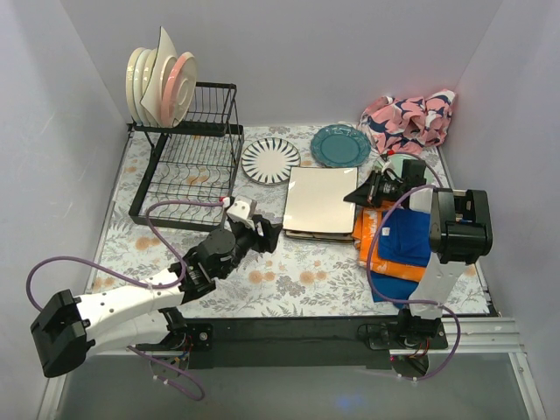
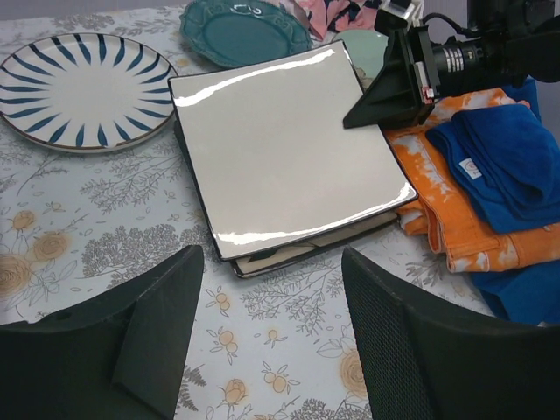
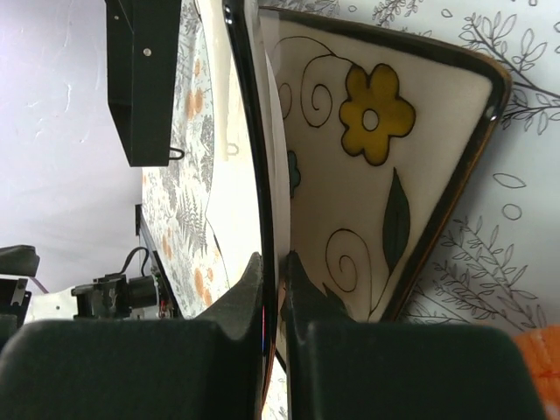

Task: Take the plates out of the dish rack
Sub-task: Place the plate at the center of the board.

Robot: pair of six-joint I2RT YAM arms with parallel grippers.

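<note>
From above, the black wire dish rack (image 1: 186,179) stands at the far left and holds round cream plates (image 1: 147,83) upright on its top tier; a round black-striped plate (image 1: 270,161) and a round teal plate (image 1: 339,145) lie flat to its right. In the left wrist view, the left gripper (image 2: 271,255) is wide and empty, just before the square cream plate (image 2: 280,149). In the right wrist view, the right gripper (image 3: 273,262) is closed narrow on this plate's dark rim, above a flower-painted square plate (image 3: 376,175).
</note>
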